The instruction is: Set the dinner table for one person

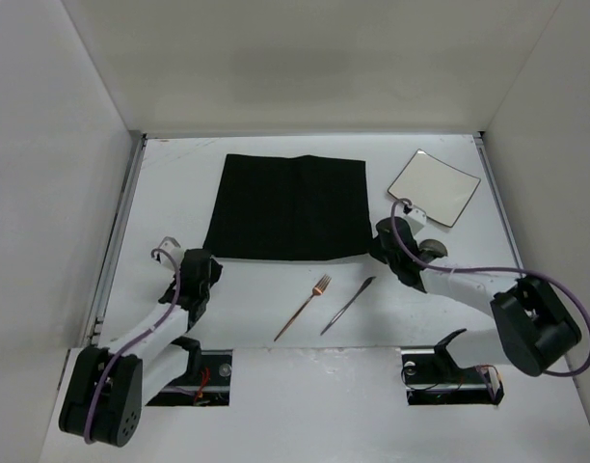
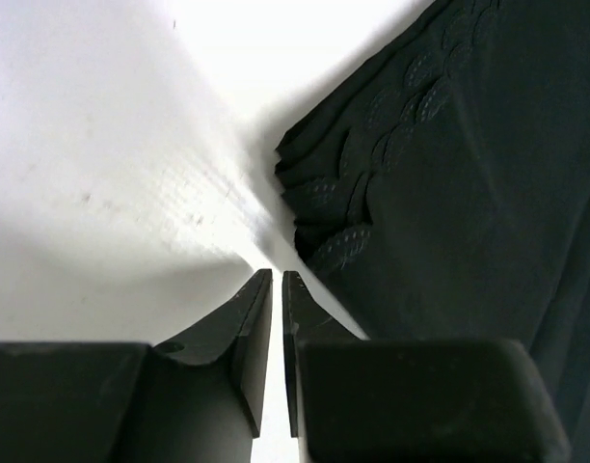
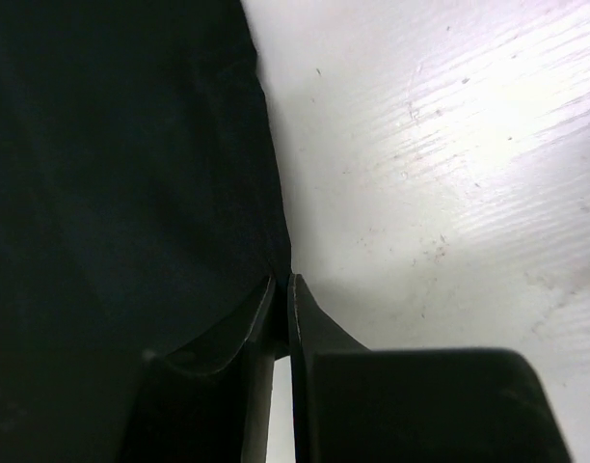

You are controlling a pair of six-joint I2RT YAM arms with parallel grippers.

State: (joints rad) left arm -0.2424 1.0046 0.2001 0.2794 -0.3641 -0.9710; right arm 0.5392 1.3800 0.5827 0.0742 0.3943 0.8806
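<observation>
The white dinner table carries a black cloth mat at its middle back. A square pale plate lies to the right of the mat. A copper fork and a knife lie side by side in front of the mat. My left gripper is shut and empty beside the mat's front left corner; white table shows through the thin slit between its fingers. My right gripper is shut at the mat's front right edge, with dark cloth beside its tips.
Thin metal rails run along the table's side edges and white walls enclose it. Bare white table shows in the left wrist view and in the right wrist view. Two dark cut-outs sit at the arm bases.
</observation>
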